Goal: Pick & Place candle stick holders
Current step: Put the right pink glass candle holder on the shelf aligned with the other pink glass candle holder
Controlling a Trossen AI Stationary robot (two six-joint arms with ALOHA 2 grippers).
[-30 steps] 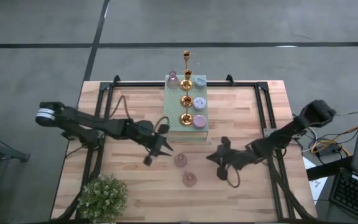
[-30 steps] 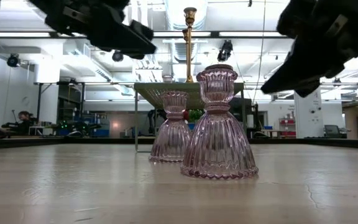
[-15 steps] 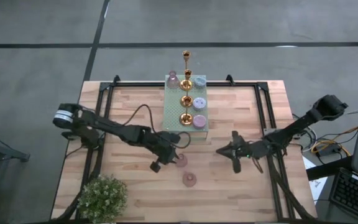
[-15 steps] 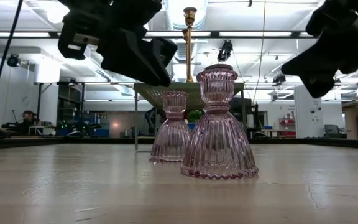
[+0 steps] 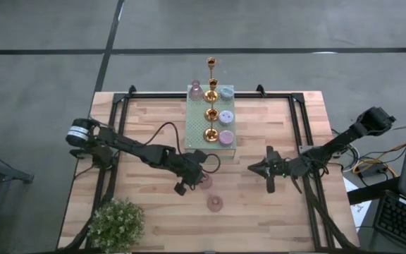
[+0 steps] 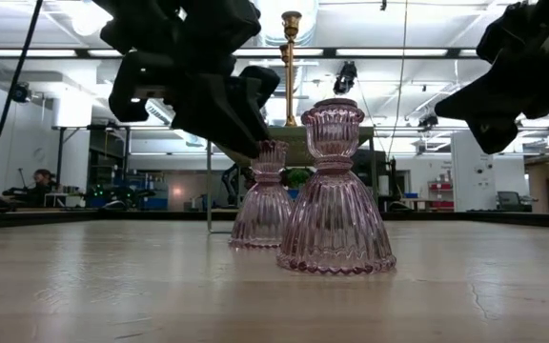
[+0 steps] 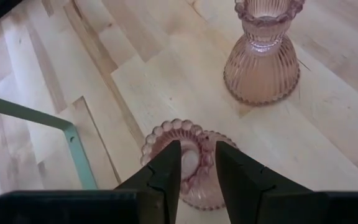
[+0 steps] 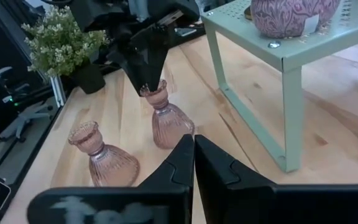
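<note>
Two pinkish clear glass holders stand upright on their bases on the wood table: one [image 5: 204, 181] under my left gripper, one [image 5: 215, 204] nearer the front edge. My left gripper [image 7: 197, 168] is open a narrow gap, pointing down over the first holder's scalloped top rim [image 7: 179, 125]. It also shows in the right wrist view [image 8: 146, 82]. My right gripper [image 5: 254, 168] is shut and empty, hovering to the right of both holders. Gold, lavender and one pink holder stand on the pale green block [image 5: 196, 138]. My left gripper comes from above, slanting, with its fingertips [image 7: 166, 163] at the top rim of the pink glass holder [image 8: 157, 89]. I cannot tell whether they touch it. The holder stands upright on the table.
The green perforated block stands on legs [image 8: 288, 118] at the far middle of the table, close behind the holders. A potted plant [image 5: 116, 223] is at the front left corner. Black frame rails [image 5: 111, 141] run along both table sides.
My left gripper has gone toward the table's right and down onto the top of the farther pink holder. My right gripper has drawn back toward the right and far side. Both pink holders have stayed in place.
</note>
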